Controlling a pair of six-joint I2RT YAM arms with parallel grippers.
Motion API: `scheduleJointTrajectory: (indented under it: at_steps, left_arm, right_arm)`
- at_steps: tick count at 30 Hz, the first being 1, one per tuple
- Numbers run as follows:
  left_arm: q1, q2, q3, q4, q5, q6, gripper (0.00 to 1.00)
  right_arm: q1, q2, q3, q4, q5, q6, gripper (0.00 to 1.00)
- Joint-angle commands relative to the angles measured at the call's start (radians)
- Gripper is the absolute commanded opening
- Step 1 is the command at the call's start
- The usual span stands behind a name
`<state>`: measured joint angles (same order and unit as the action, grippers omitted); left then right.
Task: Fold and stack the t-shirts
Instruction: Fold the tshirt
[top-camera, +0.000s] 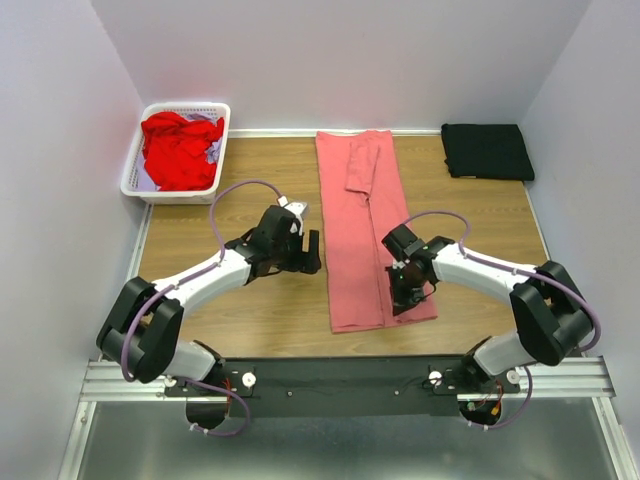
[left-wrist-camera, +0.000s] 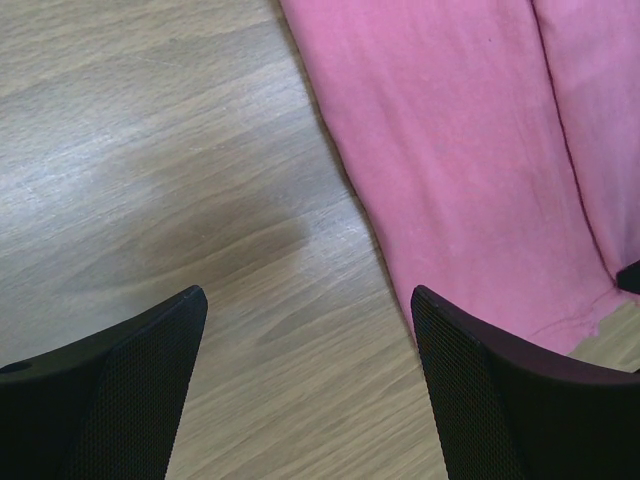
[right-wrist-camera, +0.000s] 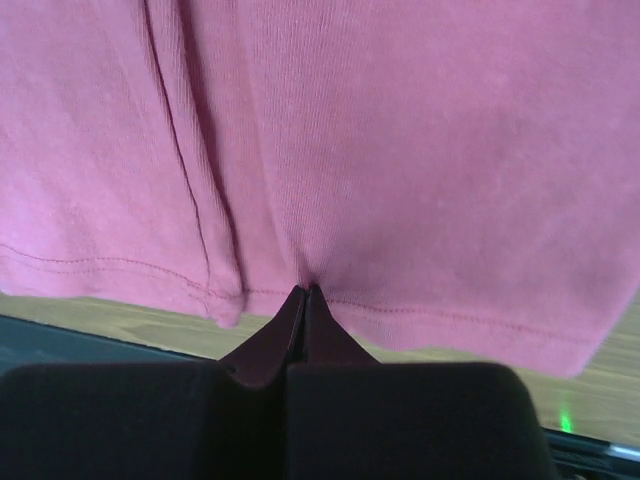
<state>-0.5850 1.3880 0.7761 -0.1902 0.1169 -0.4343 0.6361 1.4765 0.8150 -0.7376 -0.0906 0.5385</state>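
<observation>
At mid-table the pink t-shirt (top-camera: 360, 200) lies folded lengthwise into a long strip. Your R gripper (right-wrist-camera: 305, 292) is pinched tight on its near hem. The L gripper (left-wrist-camera: 308, 300) hangs wide open w/ nothing in it, over the table (left-wrist-camera: 150, 150) just left of the cloth. Prob. the cross-fold step: get L onto the hem's left corner, then carry both toward the collar.

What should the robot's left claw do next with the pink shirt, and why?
Probably slide the left claw sideways onto the pink shirt's near hem and pinch it. The right claw is shut on that hem, while the left one hangs open over the table just beside the shirt's edge. With both ends held, the hem could likely be lifted and folded evenly.
</observation>
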Motion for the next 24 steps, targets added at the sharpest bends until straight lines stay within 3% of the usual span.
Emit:
scheduleJointTrajectory:
  at_steps: [1, 15, 19, 24]
  left_arm:
    - [-0.016, 0.017, 0.025, -0.041, 0.027, 0.012, 0.89]
    - [-0.033, -0.004, -0.023, -0.123, 0.029, -0.011, 0.87]
    - [-0.038, -0.012, -0.012, -0.117, 0.035, -0.021, 0.76]
    - [-0.061, 0.012, 0.005, -0.098, 0.069, -0.020, 0.52]
  right_arm:
    - [0.011, 0.016, -0.040, 0.081, -0.113, 0.047, 0.01]
    - [0.068, 0.111, 0.013, 0.208, -0.230, 0.144, 0.01]
    - [0.079, 0.113, 0.023, 0.207, -0.239, 0.152, 0.01]
    - [0.079, 0.125, 0.010, 0.208, -0.238, 0.149, 0.01]
